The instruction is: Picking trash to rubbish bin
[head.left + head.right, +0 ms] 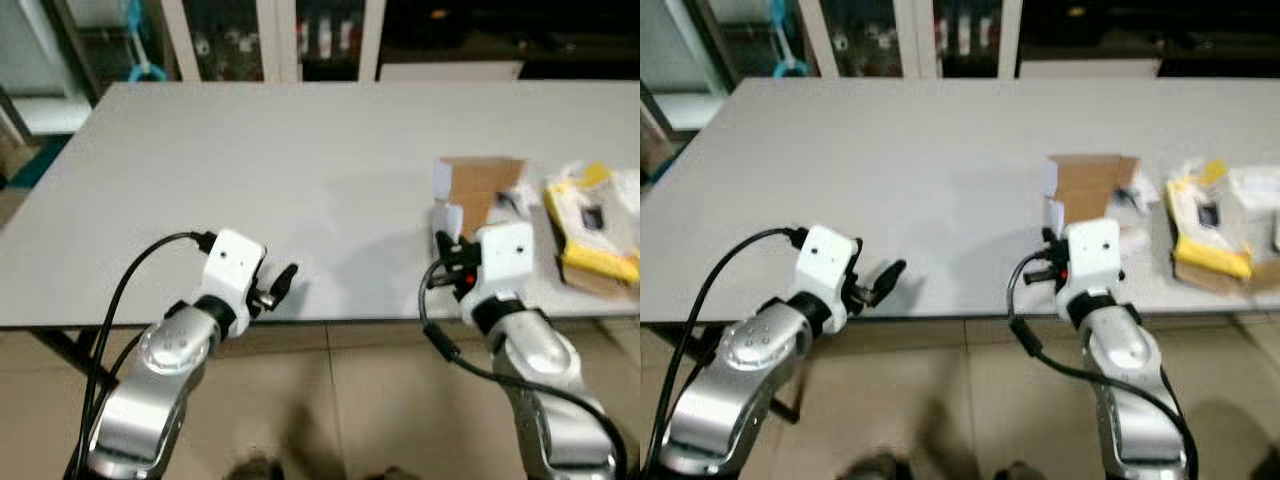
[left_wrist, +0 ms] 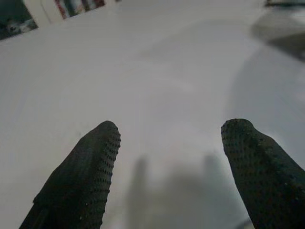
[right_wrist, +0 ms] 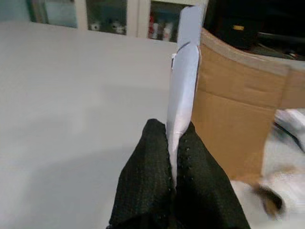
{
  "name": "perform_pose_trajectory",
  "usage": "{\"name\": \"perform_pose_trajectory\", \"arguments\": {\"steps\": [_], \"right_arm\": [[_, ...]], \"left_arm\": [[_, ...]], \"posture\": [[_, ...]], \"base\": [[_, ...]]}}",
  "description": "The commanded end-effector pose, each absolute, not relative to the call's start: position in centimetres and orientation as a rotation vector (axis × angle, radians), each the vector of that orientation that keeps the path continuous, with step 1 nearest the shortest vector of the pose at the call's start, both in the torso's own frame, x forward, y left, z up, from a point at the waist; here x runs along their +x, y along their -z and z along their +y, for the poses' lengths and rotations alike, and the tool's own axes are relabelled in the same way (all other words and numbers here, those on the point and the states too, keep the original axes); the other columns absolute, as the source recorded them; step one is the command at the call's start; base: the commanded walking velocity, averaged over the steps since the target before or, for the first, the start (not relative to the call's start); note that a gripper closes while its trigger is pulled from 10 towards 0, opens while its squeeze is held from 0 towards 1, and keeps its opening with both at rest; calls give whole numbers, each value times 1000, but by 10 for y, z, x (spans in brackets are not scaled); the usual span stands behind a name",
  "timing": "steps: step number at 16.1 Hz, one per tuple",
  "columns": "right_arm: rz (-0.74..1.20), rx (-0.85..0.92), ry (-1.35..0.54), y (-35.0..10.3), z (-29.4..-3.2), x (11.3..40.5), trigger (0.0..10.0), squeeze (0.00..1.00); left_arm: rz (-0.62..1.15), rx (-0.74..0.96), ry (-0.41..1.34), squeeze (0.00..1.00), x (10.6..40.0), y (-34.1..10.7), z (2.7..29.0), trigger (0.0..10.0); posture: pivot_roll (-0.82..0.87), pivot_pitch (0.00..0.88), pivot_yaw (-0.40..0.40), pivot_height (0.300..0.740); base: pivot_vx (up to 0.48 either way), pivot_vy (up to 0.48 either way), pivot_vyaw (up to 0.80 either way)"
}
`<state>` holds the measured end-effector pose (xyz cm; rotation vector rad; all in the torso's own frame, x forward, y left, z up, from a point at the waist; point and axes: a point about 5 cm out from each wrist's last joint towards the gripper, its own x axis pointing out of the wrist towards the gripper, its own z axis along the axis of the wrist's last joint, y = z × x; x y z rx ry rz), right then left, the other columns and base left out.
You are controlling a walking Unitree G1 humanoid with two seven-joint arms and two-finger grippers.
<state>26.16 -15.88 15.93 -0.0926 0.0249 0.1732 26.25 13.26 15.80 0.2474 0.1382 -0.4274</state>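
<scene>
A small brown cardboard box (image 1: 482,185) with white flaps lies open on the grey table (image 1: 250,180) at the right. My right gripper (image 3: 172,132) is shut on one upright white flap (image 3: 183,81) of that box, at the box's near side (image 1: 447,240). My left gripper (image 1: 280,284) hovers open over the table's front edge, well left of the box. In the left wrist view its two fingers (image 2: 90,162) stand wide apart above bare tabletop with nothing between them.
Crumpled yellow and white packaging (image 1: 590,225) lies right of the box, near the table's right end. Glass-door cabinets (image 1: 270,35) stand behind the table. Tiled floor (image 1: 330,400) lies below the front edge.
</scene>
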Motion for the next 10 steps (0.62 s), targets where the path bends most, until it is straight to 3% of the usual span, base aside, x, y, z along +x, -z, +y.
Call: {"name": "perform_pose_trajectory", "arguments": {"steps": [1,6,8,10], "right_arm": [[21,-88,-169,-161,-159,260,10000,0],[12,-91,-162,-162,-160,260,10000,0],[-1,-115,-141,-162,-162,260,10000,0],[-37,-163,-127,-165,-163,260,10000,0]], "left_arm": [[148,254,440,0,261,-157,132,10000],[147,252,446,0,262,-157,131,10000],[129,261,438,0,264,-158,131,10000],[116,272,420,0,265,-158,131,10000]], "posture": [[-68,82,2,740],[-71,78,4,740],[-70,74,3,740],[-69,72,-1,740]], "base": [[-244,0,0],[-241,0,0],[0,0,0],[0,0,-800]]}}
